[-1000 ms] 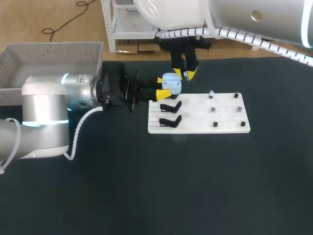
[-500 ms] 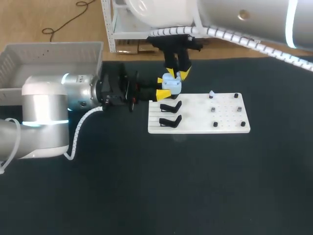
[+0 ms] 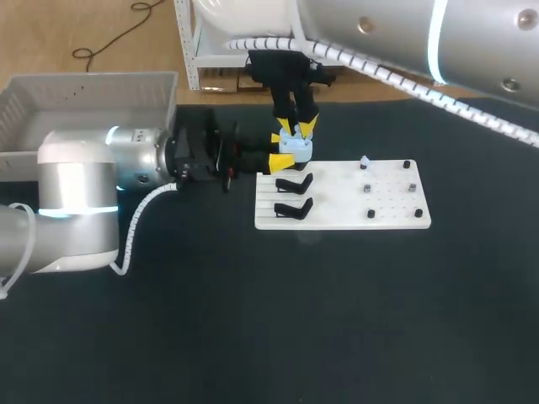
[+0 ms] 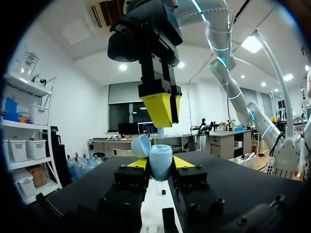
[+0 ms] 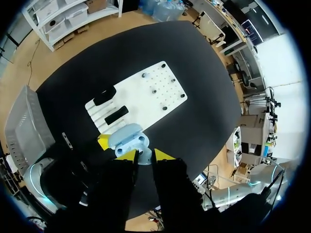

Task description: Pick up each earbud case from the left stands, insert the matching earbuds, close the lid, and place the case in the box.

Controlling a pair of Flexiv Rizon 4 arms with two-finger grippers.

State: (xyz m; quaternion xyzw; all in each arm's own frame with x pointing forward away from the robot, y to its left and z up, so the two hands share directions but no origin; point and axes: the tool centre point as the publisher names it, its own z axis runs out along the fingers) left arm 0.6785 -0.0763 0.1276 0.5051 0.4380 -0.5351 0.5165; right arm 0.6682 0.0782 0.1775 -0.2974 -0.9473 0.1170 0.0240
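Earbud case [image 3: 295, 150]: pale blue, smooth, rounded plastic, lid hinged open. The jaws of the left arm [image 3: 76, 194] were clenched on it from two sides, over the far left corner of the board [image 3: 354, 210].

Earbud [image 4: 161, 132]: small, pale, glossy. The jaws of the right arm [image 3: 379, 34] were closed on it, directly above the open case. I could see it in the wrist views; in the head view it was a pale bit between the yellow tips.

Board: flat white rectangle on the matte black worktop [image 3: 253, 320]. It carried three black wedge-shaped stands [image 3: 295, 183] on its left part and short dark pegs [image 3: 368, 188] on its right. A pale blue piece [image 3: 364, 160] sat on one far peg.

Box [image 3: 84, 84]: grey perforated plastic, at the worktop's far left, well apart from the case.

The left wrist view alone showed the lid's hollow inside. The right wrist view alone showed the case's two round wells from above.
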